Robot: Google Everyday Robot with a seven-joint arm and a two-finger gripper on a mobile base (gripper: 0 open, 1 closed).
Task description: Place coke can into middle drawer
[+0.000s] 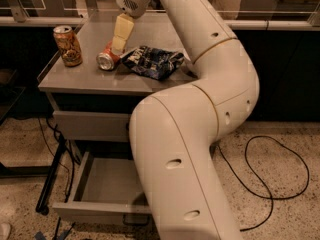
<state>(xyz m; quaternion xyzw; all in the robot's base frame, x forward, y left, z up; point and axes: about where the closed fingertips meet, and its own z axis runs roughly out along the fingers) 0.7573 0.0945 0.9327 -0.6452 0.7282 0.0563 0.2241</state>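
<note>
The coke can (106, 59) lies on its side on the grey cabinet top (75, 79), silver end towards me. My gripper (119, 47) hangs down from the wrist at the top of the view, its cream tip right over the can's far end and still well above it. The middle drawer (95, 213) is pulled open at the bottom of the cabinet, and its visible part holds nothing. My arm's large white links cover the drawer's right part.
A taller brown-gold can (67, 45) stands upright left of the coke can. A dark blue snack bag (152, 61) lies just to its right. A closed grey drawer front (90, 126) sits above the open drawer. A black cable (270, 184) loops on the floor at the right.
</note>
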